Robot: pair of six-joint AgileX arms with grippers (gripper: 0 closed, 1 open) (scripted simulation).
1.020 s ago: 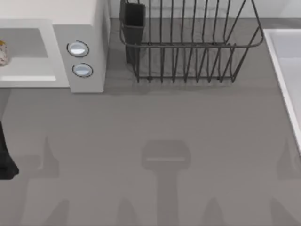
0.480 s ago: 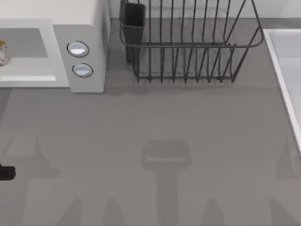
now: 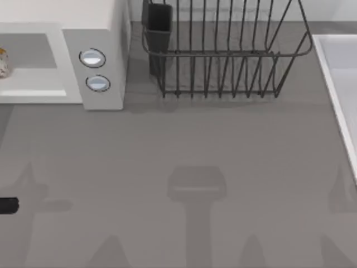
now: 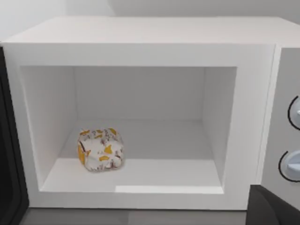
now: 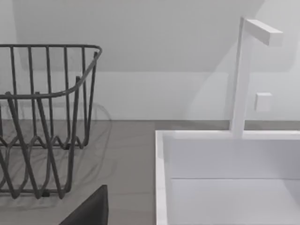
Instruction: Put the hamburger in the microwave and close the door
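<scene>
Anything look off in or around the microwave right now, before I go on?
Nothing stands out. The small orange-and-white speckled hamburger sits intact on the floor of the big white boxy microwave, toward one side wall, nothing spilled. The cavity stands open.

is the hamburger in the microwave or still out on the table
In. The hamburger sits on the floor of the microwave cavity, toward one side wall; the top view also catches it inside the opening.
</scene>
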